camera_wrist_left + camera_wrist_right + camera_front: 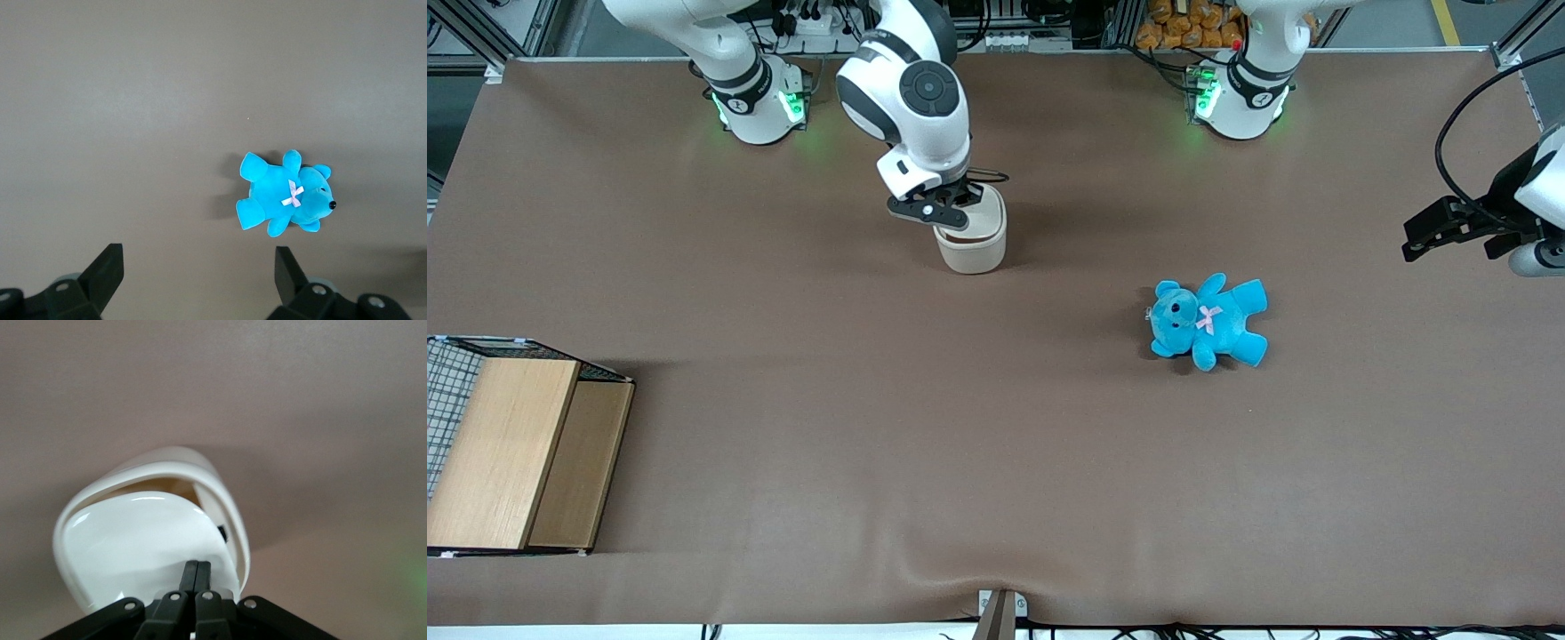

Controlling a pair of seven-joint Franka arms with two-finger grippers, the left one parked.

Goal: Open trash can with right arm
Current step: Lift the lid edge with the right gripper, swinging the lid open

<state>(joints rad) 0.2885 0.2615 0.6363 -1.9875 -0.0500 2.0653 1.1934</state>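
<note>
Right arm (907,93) reaches down over the trash can (971,244), which stands upright on the brown table (871,444), farther from the front camera than the blue teddy (1208,322) and off to its side, toward the working arm's end. Gripper (951,206) sits on top of the can, at the lid (147,543). In the right wrist view the two fingers (189,577) are pressed together with no gap, tips resting on the lid's edge (nothing clamped between them that can be seen). Lid tilted, a dark gap showing between it and the can's rim (223,503), so partly open. Teddy lies flat, pink bow on chest, well apart from the can. Wooden box (516,453) at the table's near corner on the working arm's end, with a wire mesh (449,378) beside it.
</note>
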